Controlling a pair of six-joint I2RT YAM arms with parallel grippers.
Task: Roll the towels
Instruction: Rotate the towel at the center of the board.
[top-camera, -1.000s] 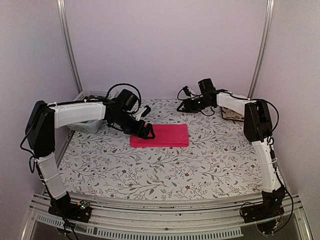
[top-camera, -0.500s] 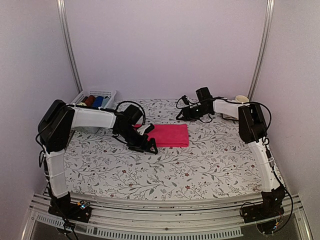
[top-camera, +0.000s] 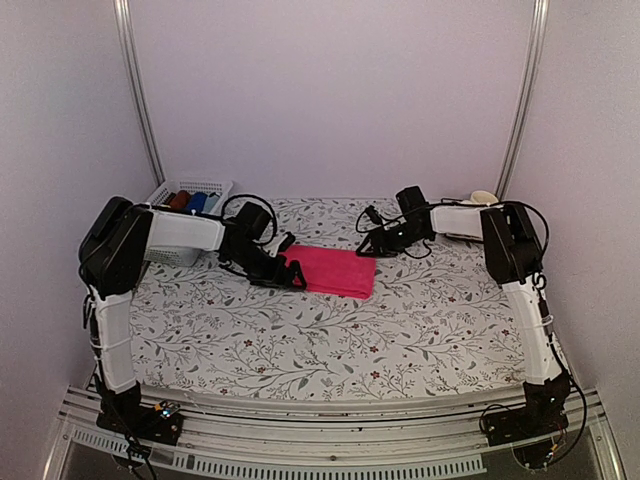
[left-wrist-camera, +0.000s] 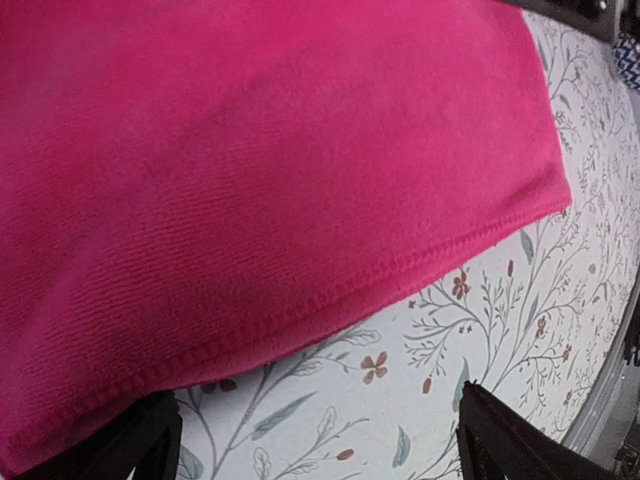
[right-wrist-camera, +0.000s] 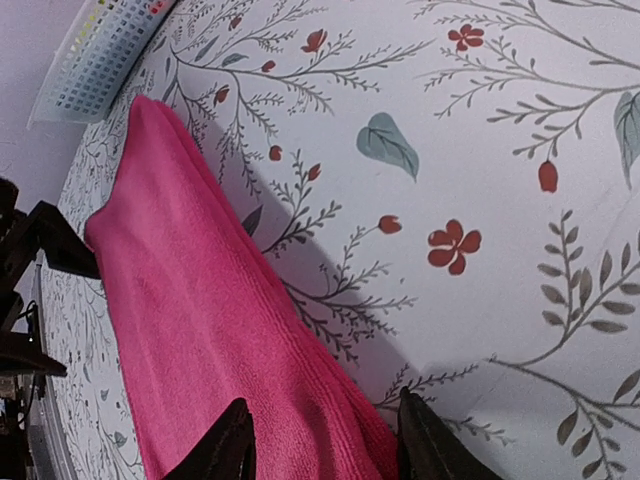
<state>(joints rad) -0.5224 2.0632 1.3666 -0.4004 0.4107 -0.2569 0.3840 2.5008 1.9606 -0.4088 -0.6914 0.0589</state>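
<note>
1. While both arms reach inward over the flower-printed table (top-camera: 300, 350), the pink towel (top-camera: 335, 272) lies folded flat just beyond mid-table, with its long axis running left to right and the right end angled slightly nearer.
2. The left gripper (top-camera: 292, 274) sits at the towel's left end, jaws spread wide, the hemmed edge just ahead of its fingers.
3. The right gripper (top-camera: 372, 247) straddles the towel's far right corner, jaws partly apart.
4. Far left, a white basket (top-camera: 205, 186) holds cloth rolls (top-camera: 188, 202).

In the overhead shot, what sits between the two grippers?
Only the pink towel, lying on the table, from the left gripper to the right gripper; the top external view shows it.
</note>
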